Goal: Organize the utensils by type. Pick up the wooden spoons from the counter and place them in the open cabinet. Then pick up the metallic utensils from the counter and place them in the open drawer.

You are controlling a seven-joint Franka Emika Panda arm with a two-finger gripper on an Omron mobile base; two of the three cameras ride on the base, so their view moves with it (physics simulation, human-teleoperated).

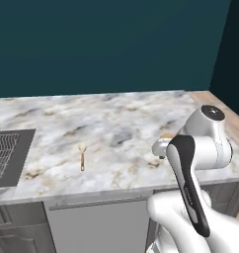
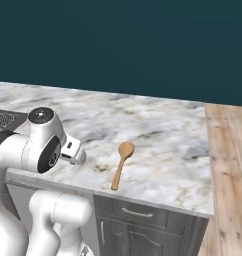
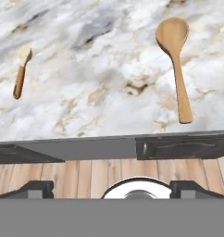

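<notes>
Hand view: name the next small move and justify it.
Probably carry the open end effector forward and down over the long wooden spoon. It lies flat and untouched on the counter, nearer the front edge than the small cream-headed spoon, and nothing is held.

A kitchen: marble counter [image 1: 116, 128] over dark grey cabinets [image 2: 143, 225], with wooden spoons [image 3: 175, 65] lying out.

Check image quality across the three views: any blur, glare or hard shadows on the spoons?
Left base view: small spoon tiny and soft-edged, no glare. Right base view: long wooden spoon crisp, faint shadow on the counter. Hand view: both spoons sharp, lighting flat.
</notes>
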